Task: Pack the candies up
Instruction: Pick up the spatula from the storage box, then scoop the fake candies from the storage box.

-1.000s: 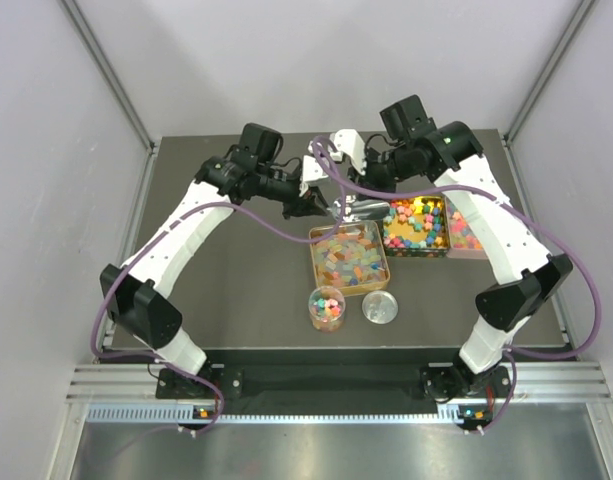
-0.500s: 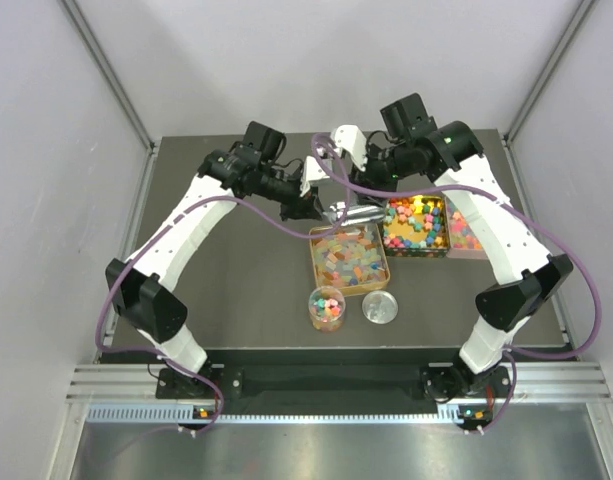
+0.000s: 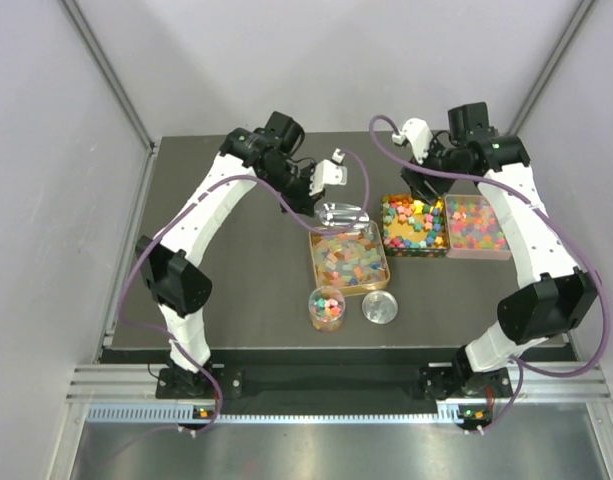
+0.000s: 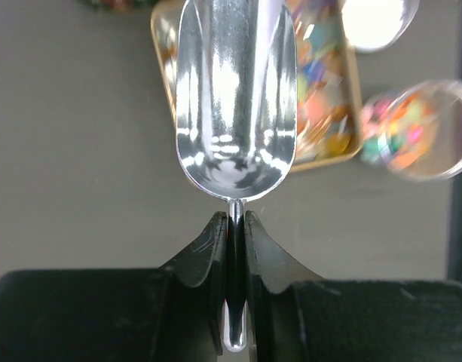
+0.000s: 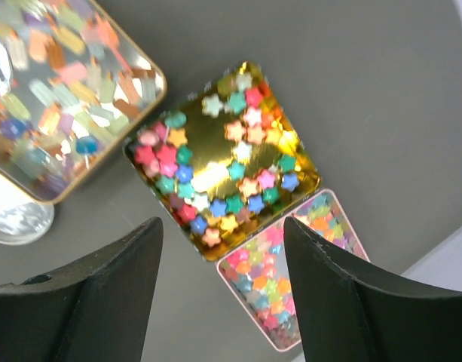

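White links [image 3: 204, 212], black joints [image 3: 176, 285], purple cables [image 3: 126, 290]; tool fingers [image 5: 80, 302] seemingly black

**Reporter:** How many containers stood on the desk [image 3: 236, 290]?

**Photographer:** Four, all holding sweets: one gold tin of pale pieces [image 3: 312, 262], one gold tin of star pieces [image 3: 416, 254], one pink tray [image 3: 478, 256] and one clear jar [image 3: 326, 324].

**Reporter:** And the candies [image 3: 416, 222] themselves?

**Photographer:** Far too many and too small to count. They came in at least five colours.

**Reporter:** Anything loose beside them?

**Photographer:** One round silver lid [image 3: 380, 307]; one metal scoop [image 4: 235, 98] was held in the left pincer.

**Reporter:** And the machines?

**Photographer:** Two: a left arm [image 3: 201, 215] and a right arm [image 3: 531, 235]. Each carried one pincer, the left pincer [image 4: 236, 222] and the right pincer [image 5: 221, 226], with two fingers apiece.
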`<act>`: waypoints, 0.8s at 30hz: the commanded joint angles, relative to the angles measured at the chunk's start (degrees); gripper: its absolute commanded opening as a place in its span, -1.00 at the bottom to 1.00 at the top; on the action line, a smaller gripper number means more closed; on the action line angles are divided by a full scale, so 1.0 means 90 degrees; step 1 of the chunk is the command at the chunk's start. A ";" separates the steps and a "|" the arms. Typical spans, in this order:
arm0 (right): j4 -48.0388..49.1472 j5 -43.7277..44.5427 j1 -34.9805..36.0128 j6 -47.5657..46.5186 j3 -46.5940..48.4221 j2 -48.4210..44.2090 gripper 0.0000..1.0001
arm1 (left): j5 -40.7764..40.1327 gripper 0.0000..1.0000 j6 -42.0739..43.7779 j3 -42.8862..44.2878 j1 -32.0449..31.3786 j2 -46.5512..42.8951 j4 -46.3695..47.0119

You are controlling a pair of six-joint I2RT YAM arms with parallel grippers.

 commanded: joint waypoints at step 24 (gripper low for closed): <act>-0.0525 0.0565 0.0523 -0.0377 -0.2419 -0.0975 0.25 | -0.5655 -1.00 0.1821 0.0823 -0.1271 0.2518 -0.1346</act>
